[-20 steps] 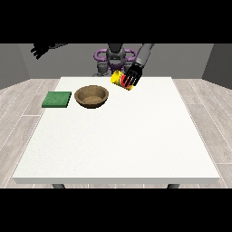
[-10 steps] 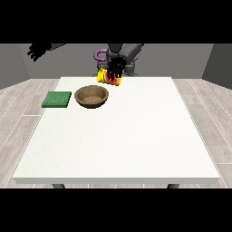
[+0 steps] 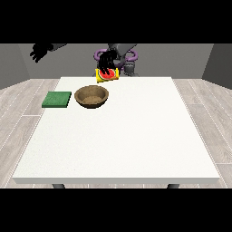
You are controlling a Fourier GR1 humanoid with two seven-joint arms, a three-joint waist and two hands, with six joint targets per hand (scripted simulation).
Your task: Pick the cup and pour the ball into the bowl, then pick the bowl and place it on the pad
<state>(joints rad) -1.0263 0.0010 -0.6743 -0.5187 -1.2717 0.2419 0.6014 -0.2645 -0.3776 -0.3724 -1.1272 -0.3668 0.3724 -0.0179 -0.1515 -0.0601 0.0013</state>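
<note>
One hand [image 3: 107, 63] grips the tipped cup [image 3: 108, 75] — above the bowl [image 3: 92, 97].

Large white table [image 3: 122, 145] with dark legs showing under its near edge, pale grey wood-plank floor [image 3: 18, 113] around it, plain grey walls [image 3: 181, 59] behind

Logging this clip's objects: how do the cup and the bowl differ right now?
The cup is yellow with a red print; the bowl is brown. The cup is tipped on its side, held by the hand near the view's middle above the table's far edge, while the bowl sits upright on the table, untouched. The cup looks smaller than the bowl. Both are open containers.
</note>
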